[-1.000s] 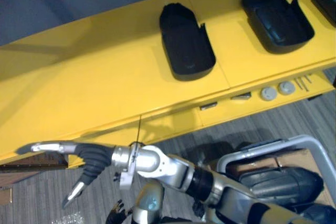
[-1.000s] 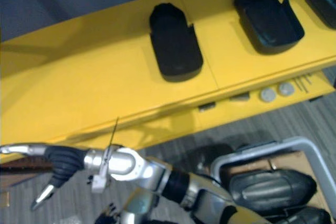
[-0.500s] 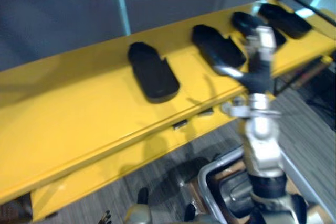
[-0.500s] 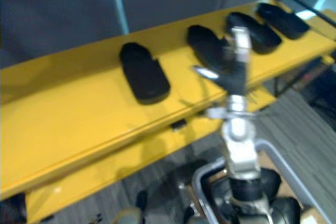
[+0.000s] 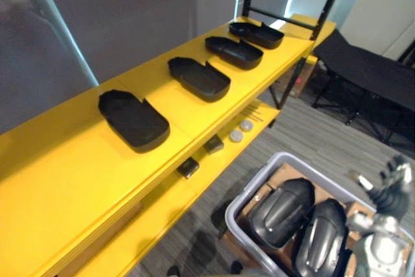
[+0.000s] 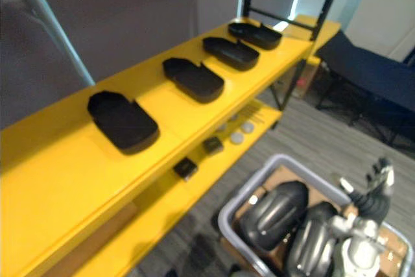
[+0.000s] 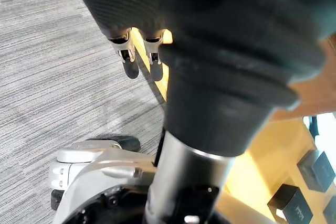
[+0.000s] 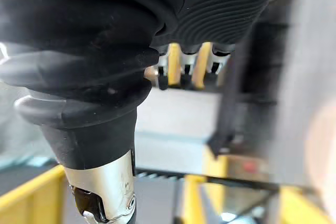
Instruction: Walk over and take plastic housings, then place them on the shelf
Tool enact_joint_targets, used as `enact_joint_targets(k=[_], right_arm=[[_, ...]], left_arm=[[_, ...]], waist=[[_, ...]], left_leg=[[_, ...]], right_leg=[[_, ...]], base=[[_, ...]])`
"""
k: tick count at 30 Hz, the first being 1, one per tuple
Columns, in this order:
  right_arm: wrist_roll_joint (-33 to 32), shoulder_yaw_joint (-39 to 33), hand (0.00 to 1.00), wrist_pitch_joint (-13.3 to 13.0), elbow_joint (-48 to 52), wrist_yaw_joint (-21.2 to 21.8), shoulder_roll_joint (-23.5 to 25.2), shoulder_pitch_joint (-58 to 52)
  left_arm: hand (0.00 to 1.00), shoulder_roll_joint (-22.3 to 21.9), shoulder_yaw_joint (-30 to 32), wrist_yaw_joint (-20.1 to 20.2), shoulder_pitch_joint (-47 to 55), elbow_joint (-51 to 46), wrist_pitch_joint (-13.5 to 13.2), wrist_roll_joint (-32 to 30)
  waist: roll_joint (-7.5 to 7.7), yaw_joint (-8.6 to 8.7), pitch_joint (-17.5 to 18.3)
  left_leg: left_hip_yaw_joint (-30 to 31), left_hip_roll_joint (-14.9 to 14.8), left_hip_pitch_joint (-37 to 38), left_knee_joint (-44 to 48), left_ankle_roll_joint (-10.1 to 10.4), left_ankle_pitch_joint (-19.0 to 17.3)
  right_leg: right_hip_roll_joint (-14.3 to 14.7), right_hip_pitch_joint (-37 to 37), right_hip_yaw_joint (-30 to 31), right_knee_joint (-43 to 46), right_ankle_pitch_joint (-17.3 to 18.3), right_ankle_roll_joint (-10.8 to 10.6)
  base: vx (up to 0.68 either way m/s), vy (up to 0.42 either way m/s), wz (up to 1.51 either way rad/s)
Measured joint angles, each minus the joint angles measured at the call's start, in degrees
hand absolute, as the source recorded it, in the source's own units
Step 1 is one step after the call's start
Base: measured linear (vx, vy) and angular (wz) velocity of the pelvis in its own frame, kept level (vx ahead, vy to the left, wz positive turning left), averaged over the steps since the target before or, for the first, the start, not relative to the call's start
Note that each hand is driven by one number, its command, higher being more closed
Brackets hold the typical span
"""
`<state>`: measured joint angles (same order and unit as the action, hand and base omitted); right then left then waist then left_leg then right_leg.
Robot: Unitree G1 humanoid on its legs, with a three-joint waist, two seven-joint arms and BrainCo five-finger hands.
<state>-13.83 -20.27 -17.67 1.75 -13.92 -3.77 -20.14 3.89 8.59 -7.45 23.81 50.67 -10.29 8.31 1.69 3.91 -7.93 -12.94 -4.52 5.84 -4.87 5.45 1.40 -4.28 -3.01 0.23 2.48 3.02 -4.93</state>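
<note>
2 black boxes (image 5: 189,167) lie near 2 grey discs (image 5: 237,135), a black cot (image 5: 366,72) well apart.

We see four housings (image 5: 133,119) in a row on the shelf (image 5: 65,180); right of it, on the floor (image 5: 337,141), a bin (image 5: 253,183) holds two more.

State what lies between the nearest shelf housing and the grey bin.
The lower yellow shelf, carrying small dark blocks, in the left eye view.
</note>
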Motion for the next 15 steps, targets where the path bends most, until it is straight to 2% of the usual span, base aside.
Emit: enact_joint_targets(k=[2, 7, 11, 15], right_arm=[[0.0, 2.9, 0.00, -1.9, 0.0, -0.5, 1.8, -1.5], [0.1, 5.9, 0.00, -2.2, -0.1, -3.6, 2.0, -0.9], [0.0, 5.8, 0.00, -2.2, -0.2, -3.9, 1.8, 0.2], [-0.1, 5.9, 0.00, -2.3, -0.3, -3.9, 1.5, 0.2]], left_arm=[[0.00, 0.0, -0.4, -0.4, 0.3, -0.5, -0.2, -1.3], [0.00, 1.2, -3.5, -0.2, 1.2, -2.8, -1.9, -5.4], [0.00, 3.5, -7.5, 0.1, 1.4, -4.7, -1.8, -8.4], [0.00, 6.8, -12.2, 1.1, 1.4, -6.7, -0.4, -8.9]], waist=[[-0.34, 0.04, 0.2], [0.03, -0.21, 0.0], [0.07, -0.19, -0.3], [0.05, -0.02, -0.4]], left_leg=[[-0.1, 0.4, 0.0, 0.0, -0.2, -0.1], [-0.3, 0.8, -0.4, 0.0, -0.5, -0.3], [-1.7, 0.7, -0.9, 0.3, -0.7, -0.4], [-2.4, 0.9, -0.8, 0.3, -1.0, -1.0]], right_leg=[[-0.5, 0.0, 0.0, 0.0, 0.0, -0.1], [-0.8, 0.4, 0.2, -0.2, 0.2, -0.3], [-0.6, 1.6, 1.4, -0.1, -0.5, -0.4], [-0.7, 2.0, 2.6, -0.4, -1.0, -0.8]], base=[[0.00, 0.047, -0.02], [0.00, 0.007, 0.00], [0.06, 0.007, -0.16], [0.07, 0.015, -0.13]])
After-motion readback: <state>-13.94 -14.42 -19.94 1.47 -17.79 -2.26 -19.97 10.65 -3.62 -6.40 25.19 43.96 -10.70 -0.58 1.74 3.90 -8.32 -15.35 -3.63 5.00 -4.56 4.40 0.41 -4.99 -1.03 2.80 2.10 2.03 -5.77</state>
